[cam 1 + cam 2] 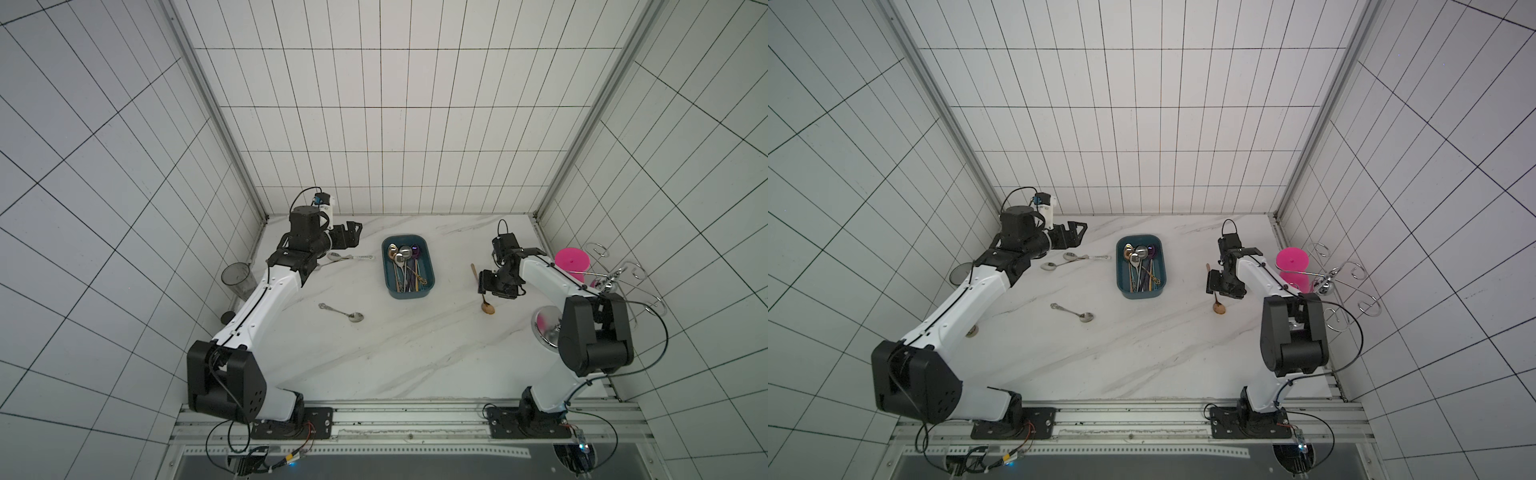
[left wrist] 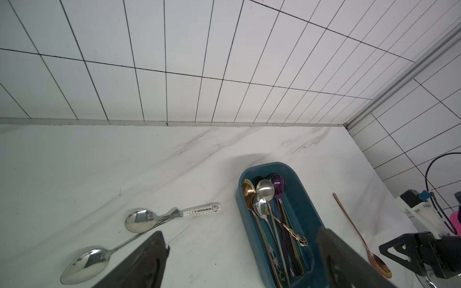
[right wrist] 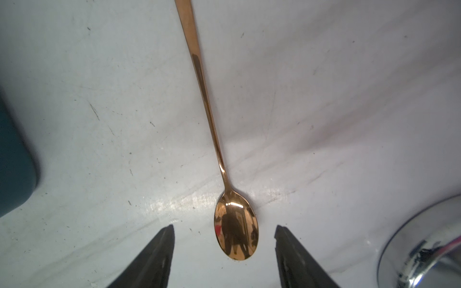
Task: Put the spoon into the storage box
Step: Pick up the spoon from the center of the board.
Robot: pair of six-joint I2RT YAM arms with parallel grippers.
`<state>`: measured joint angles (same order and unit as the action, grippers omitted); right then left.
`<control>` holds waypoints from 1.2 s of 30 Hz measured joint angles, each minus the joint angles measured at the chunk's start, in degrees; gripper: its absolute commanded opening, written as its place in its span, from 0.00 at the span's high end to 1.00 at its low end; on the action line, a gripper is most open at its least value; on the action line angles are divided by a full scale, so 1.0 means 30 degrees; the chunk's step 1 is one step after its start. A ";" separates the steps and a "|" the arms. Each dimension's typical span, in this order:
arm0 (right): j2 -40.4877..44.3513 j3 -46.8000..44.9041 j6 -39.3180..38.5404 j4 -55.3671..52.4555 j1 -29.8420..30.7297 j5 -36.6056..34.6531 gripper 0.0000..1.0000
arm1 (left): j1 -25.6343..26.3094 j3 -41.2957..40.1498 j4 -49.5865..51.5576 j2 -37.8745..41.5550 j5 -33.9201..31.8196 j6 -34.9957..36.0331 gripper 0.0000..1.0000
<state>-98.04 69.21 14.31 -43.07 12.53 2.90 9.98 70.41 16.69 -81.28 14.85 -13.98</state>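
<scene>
While the right gripper [image 3: 223, 228] hangs low over the table with its jaws parted, a rose-gold spoon [image 3: 210, 117] lies loose between them, ungripped.
Its fingertips [image 3: 167, 234] flank the spoon's bowl without touching it; the wrist bends steeply down from a forearm reaching inward off a raised elbow. The spoon rests flat on the marble table [image 1: 415, 353], to the right of the storage box [image 1: 409, 293] and apart from it; the box holds several spoons. Across the table, the left gripper [image 1: 352, 233] gapes wide and empty, held above the surface on a long outstretched arm, with two silver spoons [image 2: 139, 220] below it.
</scene>
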 measured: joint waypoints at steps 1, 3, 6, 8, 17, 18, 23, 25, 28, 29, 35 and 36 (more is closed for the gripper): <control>-0.0306 0.0197 -0.0080 0.0000 0.0036 -0.0058 0.38 | -0.0270 -0.0109 -0.0051 0.0117 0.0117 -0.0044 0.04; -0.0903 0.0619 -0.0168 -0.0022 0.0087 -0.0146 0.39 | -0.0685 -0.0211 -0.0073 0.0291 0.0350 -0.0131 0.04; -0.1632 0.1129 -0.0240 0.0007 0.0131 -0.0219 0.42 | -0.1122 -0.0277 -0.0182 0.0452 0.0648 -0.0328 0.01; -0.2055 0.1384 -0.0321 0.0015 0.0204 -0.0240 0.44 | -0.1253 -0.0364 -0.0350 0.0532 0.0765 -0.0372 0.01; -0.4065 0.2339 -0.0648 0.0080 0.0474 -0.0452 0.56 | -0.1479 -0.0576 -0.0590 0.0612 0.1348 -0.0641 0.01; -0.4306 0.2455 -0.0670 0.0087 0.0474 -0.0554 0.56 | -0.1508 -0.0590 -0.0597 0.0612 0.1384 -0.0685 0.01; -0.4845 0.2761 -0.0758 0.0131 0.0474 -0.0933 0.57 | -0.1639 -0.0619 -0.0663 0.0612 0.1486 -0.0714 0.01; -0.5034 0.2943 -0.0816 0.0095 0.0474 -0.1100 0.58 | -0.1654 -0.0656 -0.0663 0.0612 0.1508 -0.0758 0.01; -0.5129 0.3067 -0.0976 0.0044 0.0488 -0.1231 0.67 | -0.1705 -0.0663 -0.0663 0.0612 0.1523 -0.0823 0.01; -0.5151 0.3089 -0.1035 0.0051 0.0546 -0.1231 0.71 | -0.1705 -0.0670 -0.0685 0.0612 0.1530 -0.0838 0.01; -0.5253 0.3249 -0.1275 0.0051 0.0765 -0.1450 0.91 | -0.1741 -0.0692 -0.0758 0.0612 0.1581 -0.0845 0.01; -0.5253 0.3249 -0.1304 0.0058 0.0809 -0.1537 0.93 | -0.1741 -0.0692 -0.0772 0.0612 0.1581 -0.0852 0.01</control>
<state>-113.80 78.96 10.39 -42.89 14.96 -1.72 4.75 68.34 14.37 -79.44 19.59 -16.53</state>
